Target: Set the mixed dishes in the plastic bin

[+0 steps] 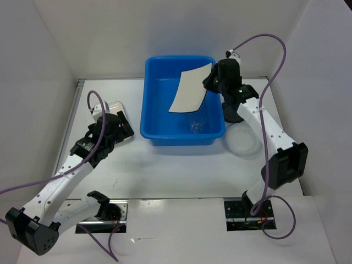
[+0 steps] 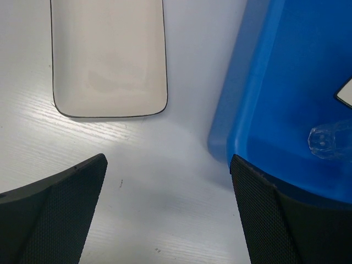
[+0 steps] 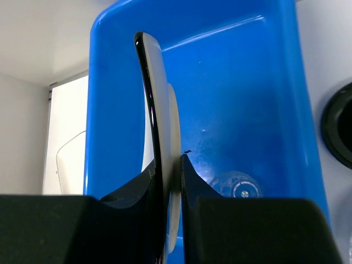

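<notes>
The blue plastic bin stands at the table's middle back. My right gripper is shut on the flat square white plate with a dark rim and holds it tilted over the bin; in the right wrist view the plate stands on edge between the fingers. The small clear cup lies inside the bin. My left gripper is open and empty above the table, beside the white rounded-rectangle plate and left of the bin.
The small black round plate lies right of the bin, partly under my right arm. The translucent round dish lies just in front of it. White walls enclose the table on three sides.
</notes>
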Controlling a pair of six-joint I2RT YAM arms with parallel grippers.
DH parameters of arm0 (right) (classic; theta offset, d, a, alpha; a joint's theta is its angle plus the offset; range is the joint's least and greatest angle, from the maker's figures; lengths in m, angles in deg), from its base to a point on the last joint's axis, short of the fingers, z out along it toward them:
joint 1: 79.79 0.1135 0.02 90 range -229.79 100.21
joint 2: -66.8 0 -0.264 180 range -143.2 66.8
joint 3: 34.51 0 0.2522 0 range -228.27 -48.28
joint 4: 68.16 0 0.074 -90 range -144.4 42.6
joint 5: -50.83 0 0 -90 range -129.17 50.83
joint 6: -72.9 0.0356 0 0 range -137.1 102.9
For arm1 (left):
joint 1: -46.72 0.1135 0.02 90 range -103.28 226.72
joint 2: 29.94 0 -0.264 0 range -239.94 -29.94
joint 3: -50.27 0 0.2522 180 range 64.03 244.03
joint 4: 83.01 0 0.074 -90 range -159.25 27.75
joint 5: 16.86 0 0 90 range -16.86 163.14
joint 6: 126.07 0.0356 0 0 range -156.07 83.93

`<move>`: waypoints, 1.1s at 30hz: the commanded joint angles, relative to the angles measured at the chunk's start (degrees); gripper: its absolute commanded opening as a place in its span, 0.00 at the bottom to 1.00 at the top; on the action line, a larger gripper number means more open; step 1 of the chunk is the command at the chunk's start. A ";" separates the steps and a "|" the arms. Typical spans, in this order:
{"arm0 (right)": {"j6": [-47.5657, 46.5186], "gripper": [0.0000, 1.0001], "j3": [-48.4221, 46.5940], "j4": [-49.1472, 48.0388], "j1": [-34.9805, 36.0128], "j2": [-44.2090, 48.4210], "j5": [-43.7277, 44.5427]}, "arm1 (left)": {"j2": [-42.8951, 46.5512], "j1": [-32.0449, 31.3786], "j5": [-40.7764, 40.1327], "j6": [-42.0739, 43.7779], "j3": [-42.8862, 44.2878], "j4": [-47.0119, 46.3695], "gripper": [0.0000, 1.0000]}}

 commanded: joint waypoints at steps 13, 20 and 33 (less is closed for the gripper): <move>3.44 0.00 -21.14 -12.63 -2.13 -20.09 -16.35 | -0.28 -0.17 1.09 0.26 -2.13 -1.73 1.00; 1.69 0.00 -35.83 -5.61 -2.14 -32.03 -16.88 | -0.28 -0.17 1.70 0.26 -2.65 -2.34 1.00; 0.01 0.00 -79.14 18.72 -2.66 -58.23 -16.88 | 0.25 -0.17 0.65 0.26 -2.65 -2.34 1.00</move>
